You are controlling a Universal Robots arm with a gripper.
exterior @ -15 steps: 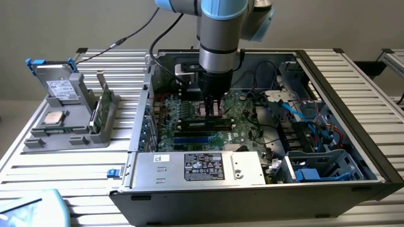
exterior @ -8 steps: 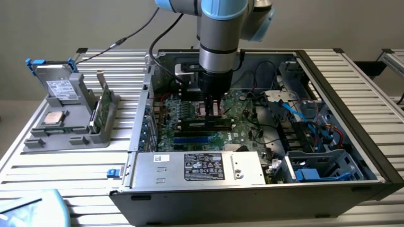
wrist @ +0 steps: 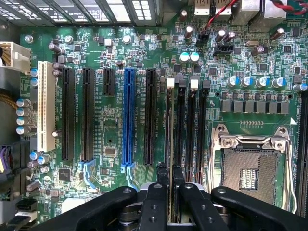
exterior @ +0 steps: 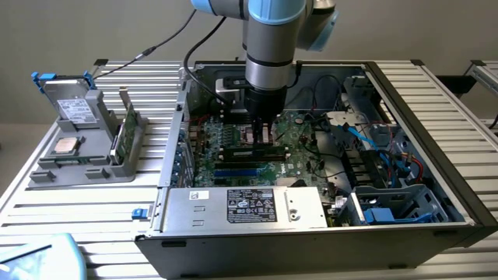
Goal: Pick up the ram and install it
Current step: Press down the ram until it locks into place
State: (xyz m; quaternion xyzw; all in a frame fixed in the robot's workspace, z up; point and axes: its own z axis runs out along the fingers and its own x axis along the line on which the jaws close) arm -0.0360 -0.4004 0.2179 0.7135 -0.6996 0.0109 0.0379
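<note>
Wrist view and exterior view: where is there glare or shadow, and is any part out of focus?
Wrist view: the motherboard is evenly lit and sharp, the fingers near the lens look dark and soft, and the ram is seen edge-on between them. Exterior view: the case interior lies in shadow under the arm, while the table slats shine brightly.

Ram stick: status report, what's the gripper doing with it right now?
Gripper shut on the ram, edge-on between the fingers. Ram lined up over a memory slot on the motherboard. Nothing in the way.
</note>
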